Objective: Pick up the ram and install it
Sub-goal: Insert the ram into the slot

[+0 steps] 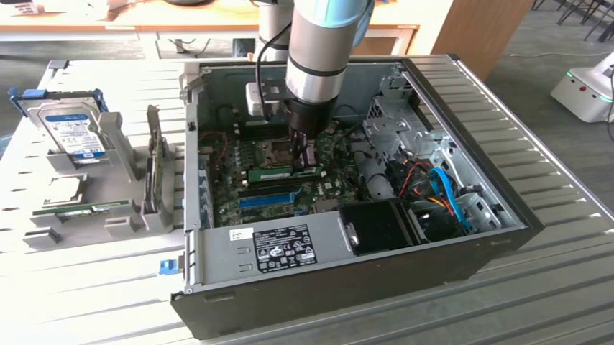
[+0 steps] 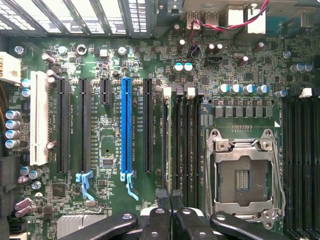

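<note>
Arm (image 1: 317, 50) points straight down into the open computer case (image 1: 479, 237) on the bench (image 1: 537, 302), wrist vertical, jaws clenched on the ram (image 1: 278, 173), which stands on edge at the memory slots beside the processor socket (image 2: 242, 175).

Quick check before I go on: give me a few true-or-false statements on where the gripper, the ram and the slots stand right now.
1. The gripper is inside the open case, over the motherboard. True.
2. Its fingers stand wide apart. False: they are closed together.
3. The ram lies on the table outside the case. False: it sits on the motherboard at the gripper's tip.
4. The blue slot holds no card. True.
5. A cooler covers the processor socket. False: the socket is bare inside its metal frame.
</note>
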Tool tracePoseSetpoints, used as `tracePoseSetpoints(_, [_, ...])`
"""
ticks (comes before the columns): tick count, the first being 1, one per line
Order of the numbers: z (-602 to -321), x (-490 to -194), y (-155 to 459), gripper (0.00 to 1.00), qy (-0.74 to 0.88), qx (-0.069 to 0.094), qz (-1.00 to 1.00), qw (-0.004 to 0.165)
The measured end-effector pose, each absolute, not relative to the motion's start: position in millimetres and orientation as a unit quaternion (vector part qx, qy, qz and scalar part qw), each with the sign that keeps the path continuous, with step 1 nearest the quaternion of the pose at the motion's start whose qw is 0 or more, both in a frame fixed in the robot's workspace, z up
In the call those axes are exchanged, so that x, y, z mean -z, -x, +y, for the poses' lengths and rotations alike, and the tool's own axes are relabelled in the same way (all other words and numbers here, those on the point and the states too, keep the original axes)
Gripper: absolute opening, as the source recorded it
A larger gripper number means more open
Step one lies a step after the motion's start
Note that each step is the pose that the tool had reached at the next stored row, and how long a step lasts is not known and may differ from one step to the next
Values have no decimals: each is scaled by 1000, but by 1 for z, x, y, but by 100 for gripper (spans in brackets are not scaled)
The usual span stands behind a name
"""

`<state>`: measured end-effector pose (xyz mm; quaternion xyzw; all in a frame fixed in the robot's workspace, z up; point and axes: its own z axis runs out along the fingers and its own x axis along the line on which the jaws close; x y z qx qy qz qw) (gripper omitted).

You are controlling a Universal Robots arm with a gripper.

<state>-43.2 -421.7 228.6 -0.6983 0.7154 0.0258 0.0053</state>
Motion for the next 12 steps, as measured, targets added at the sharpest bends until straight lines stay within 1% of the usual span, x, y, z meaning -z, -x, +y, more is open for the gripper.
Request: tracePoseSetpoints(12, [-422,-229,42,12,700,-27,714,6])
